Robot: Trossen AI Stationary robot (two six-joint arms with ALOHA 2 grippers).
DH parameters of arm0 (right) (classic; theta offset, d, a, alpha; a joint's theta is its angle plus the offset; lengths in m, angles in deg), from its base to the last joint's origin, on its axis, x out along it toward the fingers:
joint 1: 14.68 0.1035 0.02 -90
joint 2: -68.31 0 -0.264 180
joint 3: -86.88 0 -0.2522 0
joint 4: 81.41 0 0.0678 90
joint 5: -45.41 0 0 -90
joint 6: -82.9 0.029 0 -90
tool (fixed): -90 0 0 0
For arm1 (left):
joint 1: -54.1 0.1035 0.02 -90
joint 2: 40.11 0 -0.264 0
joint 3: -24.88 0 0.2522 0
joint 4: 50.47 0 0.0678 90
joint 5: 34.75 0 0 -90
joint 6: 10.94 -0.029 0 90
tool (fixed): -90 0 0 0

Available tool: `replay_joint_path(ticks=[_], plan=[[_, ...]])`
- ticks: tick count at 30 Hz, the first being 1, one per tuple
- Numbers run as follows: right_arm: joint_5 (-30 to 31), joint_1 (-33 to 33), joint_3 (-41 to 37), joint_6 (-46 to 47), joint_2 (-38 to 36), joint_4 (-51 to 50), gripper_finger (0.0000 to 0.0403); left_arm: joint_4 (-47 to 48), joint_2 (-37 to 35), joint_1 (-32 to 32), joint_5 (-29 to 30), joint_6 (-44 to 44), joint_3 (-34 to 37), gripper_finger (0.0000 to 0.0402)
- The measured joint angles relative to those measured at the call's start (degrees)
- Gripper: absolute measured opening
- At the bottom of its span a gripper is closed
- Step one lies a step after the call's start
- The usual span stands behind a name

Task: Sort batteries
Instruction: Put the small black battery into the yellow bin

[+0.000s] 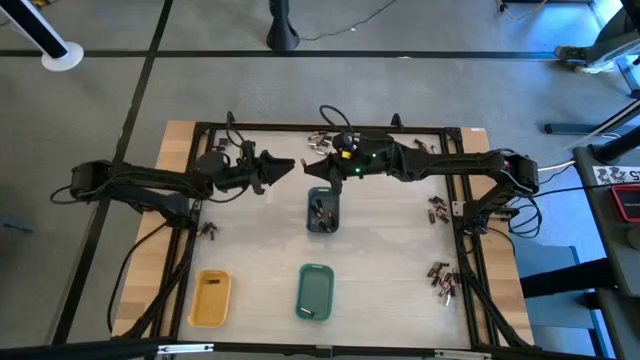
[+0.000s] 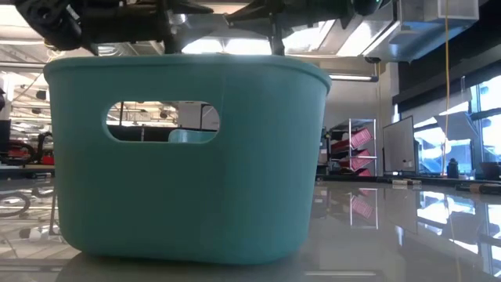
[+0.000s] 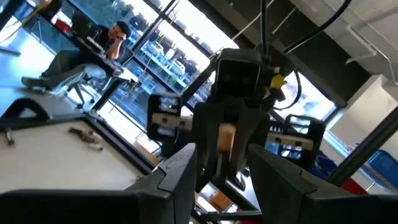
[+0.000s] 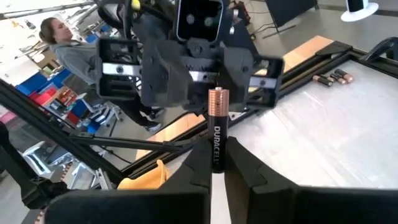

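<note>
My right gripper (image 4: 216,163) is shut on a black, copper-topped battery (image 4: 216,134), up in the air above the grey-blue tray (image 1: 322,212), which has batteries lying in it. My left gripper (image 3: 227,182) faces it from the table's left, fingers open. The battery's copper end (image 3: 227,137) shows just beyond its gap, and I see no touch. In the high view the two grippers (image 1: 290,166) (image 1: 312,170) meet tip to tip at the table's far middle. Loose batteries lie in small heaps (image 1: 208,230) (image 1: 437,208) (image 1: 441,280) (image 1: 322,141). My right gripper pinches the battery's black lower part (image 4: 215,158) between its two fingers. The fingers come about level from the table's right. The copper end (image 4: 217,99) sticks out past the fingertips toward the left gripper, and the battery is lifted clear of the table.
A green tray (image 1: 315,292) and a yellow tray (image 1: 210,298) stand near the table's front edge; the green one fills the low view (image 2: 188,157). A black frame (image 1: 330,128) runs round the table. People sit in the room beyond.
</note>
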Motion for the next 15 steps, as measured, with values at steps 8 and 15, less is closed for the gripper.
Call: replay_joint_path(ticks=[8,15], plan=[[-1.0,0.0,0.0,-0.6,0.0,-0.1,0.0017,0.2,4.0,-0.4,-0.6,-0.3,-2.7,0.0136],[-1.0,0.0,0.0,-0.7,0.0,-1.8,0.0017,-3.3,6.0,-0.9,-0.6,-0.7,-2.8,0.0136]])
